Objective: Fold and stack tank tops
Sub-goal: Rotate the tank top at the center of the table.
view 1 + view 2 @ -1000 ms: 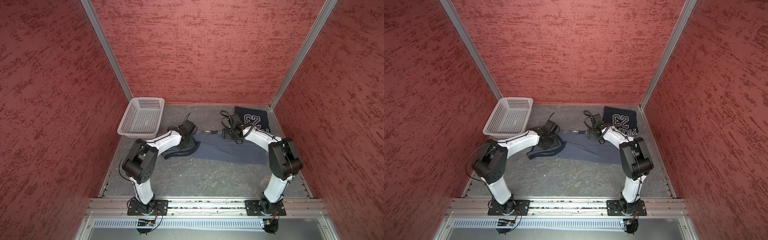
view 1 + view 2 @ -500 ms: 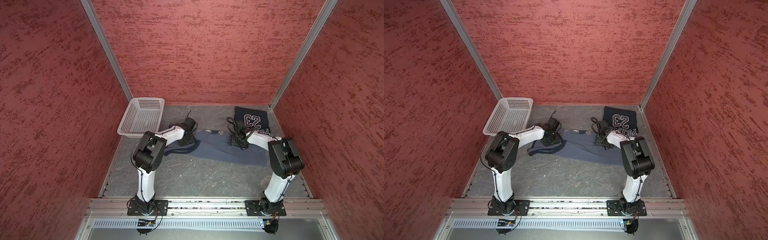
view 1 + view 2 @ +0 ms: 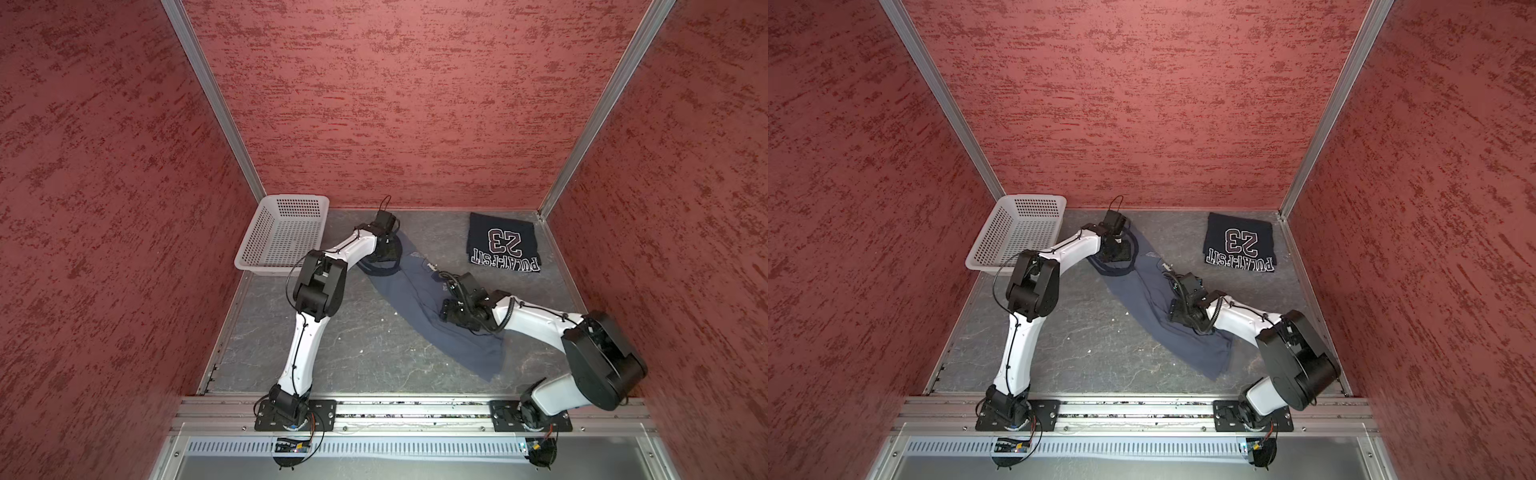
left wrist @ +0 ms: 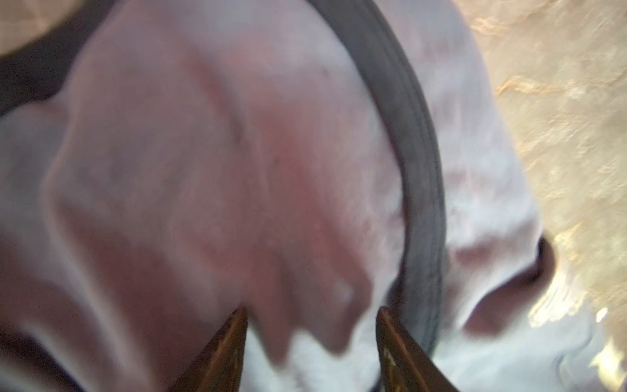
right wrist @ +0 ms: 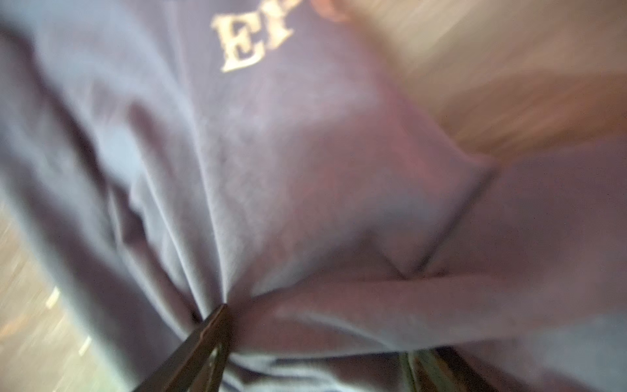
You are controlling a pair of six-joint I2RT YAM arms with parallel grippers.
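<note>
Left gripper (image 4: 310, 319) is pressing, jaws apart, on the grey top (image 3: 409, 291) by its dark trim. Right gripper (image 5: 317, 334), also spread, is bunching its middle. It is lying diagonally on the table (image 3: 332, 353), with the navy top (image 3: 503, 243) folded far right. Soft, limp cloth is likely needing pinches at hem and strap corners.

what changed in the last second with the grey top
The right pincer swung its end of the grey top toward the front, so the top now lies diagonally instead of across the back. The left pincer shifted a little toward the back wall with the other end. Grips unclear. The navy top and basket stayed put.
</note>
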